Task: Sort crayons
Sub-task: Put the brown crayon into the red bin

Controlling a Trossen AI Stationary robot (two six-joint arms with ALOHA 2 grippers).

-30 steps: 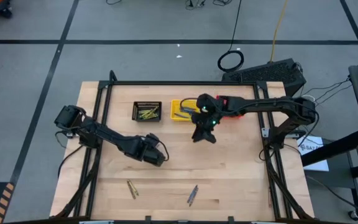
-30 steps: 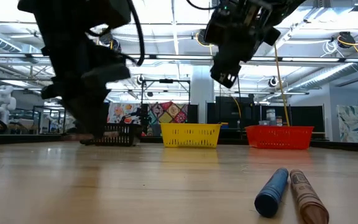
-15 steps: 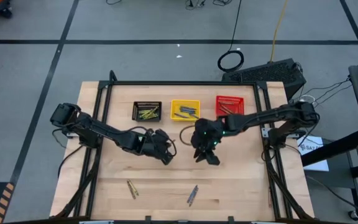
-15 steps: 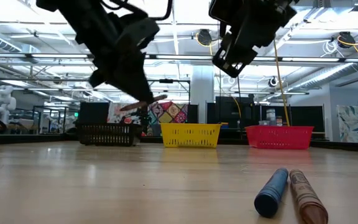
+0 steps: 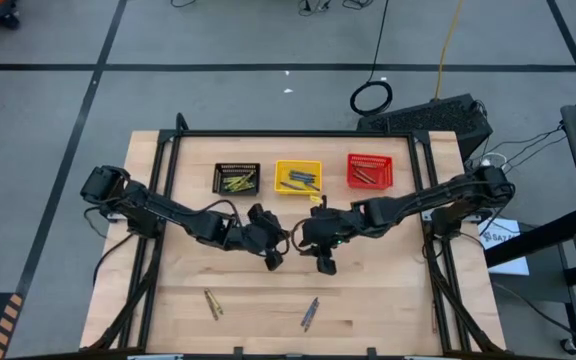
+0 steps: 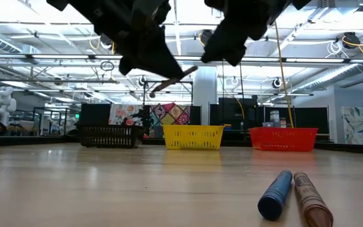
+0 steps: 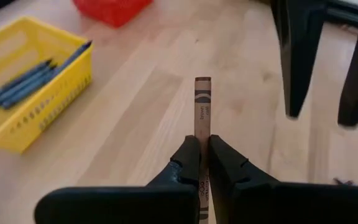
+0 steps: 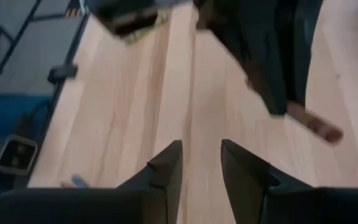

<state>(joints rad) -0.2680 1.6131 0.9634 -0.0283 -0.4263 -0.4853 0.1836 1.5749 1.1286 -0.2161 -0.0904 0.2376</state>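
My left tool (image 7: 202,163) pinches brown crayon (image 7: 202,106) at its lower end; light, stiff, waxy, snappable; right tool (image 8: 199,163) spread, empty

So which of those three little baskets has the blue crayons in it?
The yellow basket, the middle one of the row. Its crayons are blue; the black basket beside it holds olive-yellow ones, and the red basket a few brownish ones.

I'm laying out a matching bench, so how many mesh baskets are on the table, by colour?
Black basket: 1
Yellow basket: 1
Red basket: 1
Total: 3
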